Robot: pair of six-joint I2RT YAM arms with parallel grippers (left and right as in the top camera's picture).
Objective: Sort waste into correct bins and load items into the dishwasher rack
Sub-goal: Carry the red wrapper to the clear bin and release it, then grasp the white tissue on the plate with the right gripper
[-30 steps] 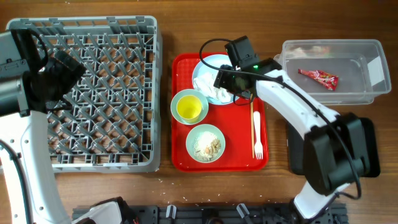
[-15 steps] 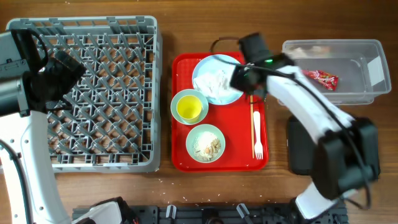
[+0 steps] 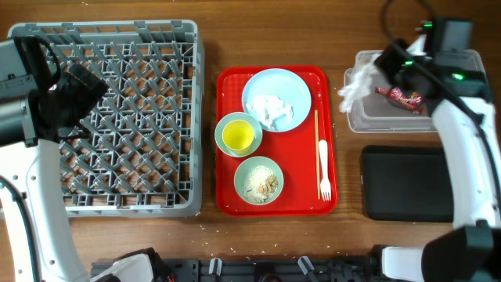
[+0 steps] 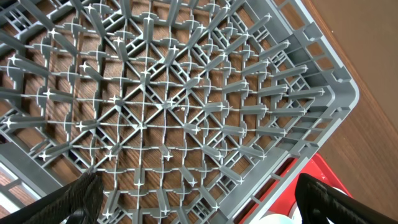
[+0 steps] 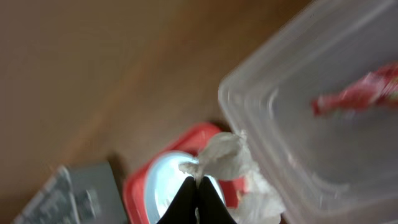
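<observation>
On the left, our left gripper point(image 4: 199, 196) hangs over the grey rack point(image 3: 133, 157) with its fingers spread wide, holding nothing. Past the red tray point(image 3: 227, 200) with its plate point(image 3: 286, 86), cup point(image 3: 239, 135) and fork point(image 3: 323, 168), our right gripper point(image 5: 198, 190) is pinched tight on the white napkin point(image 5: 224, 155). The napkin dangles at the left rim of the clear tub point(image 3: 446, 110), where the red wrapper point(image 3: 401, 96) lies inside.

Site: we read this as a robot lab bench | Evidence: left arm point(image 3: 31, 188) and right arm point(image 3: 470, 157) mounted at one wooden table point(image 3: 258, 31) | Props: dish rack point(image 3: 117, 117), red tray point(image 3: 227, 141), tub point(image 3: 383, 117) set side by side
</observation>
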